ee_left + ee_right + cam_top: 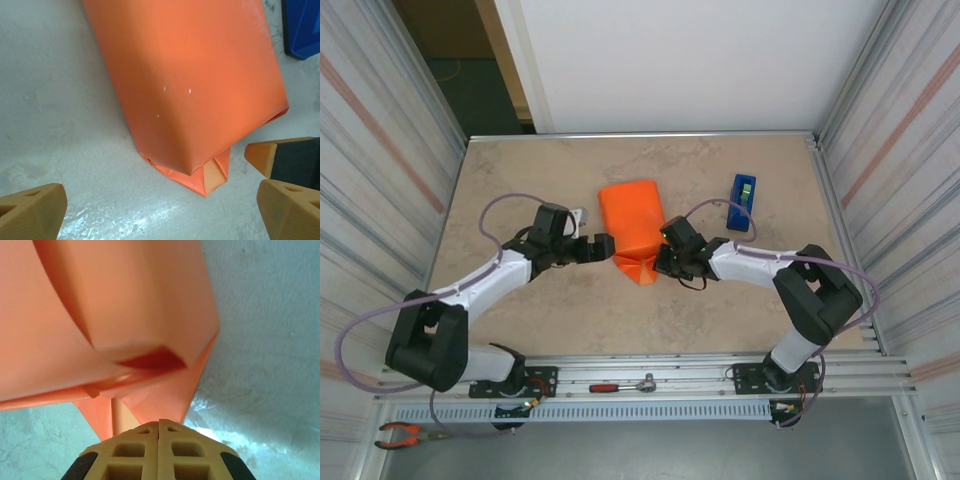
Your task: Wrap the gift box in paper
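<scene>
The orange paper [632, 222] is wrapped round the gift box, which is hidden inside it. The parcel lies at the table's middle, its near end folded into a pointed flap [642, 268] that rests flat on the table. My left gripper [605, 247] is open just left of that end; in the left wrist view its fingers [31, 212] straddle bare table below the flap [215, 175]. My right gripper [665, 262] is shut with its tip at the flap's right side, and the paper [150, 330] lies just beyond its closed fingertips [159, 422].
A blue tape dispenser [743, 201] stands behind and to the right of the parcel, and its corner [302, 30] is also in the left wrist view. A red-handled tool [625, 385] lies on the front rail, pliers [405, 433] at bottom left. Pale striped walls close both sides.
</scene>
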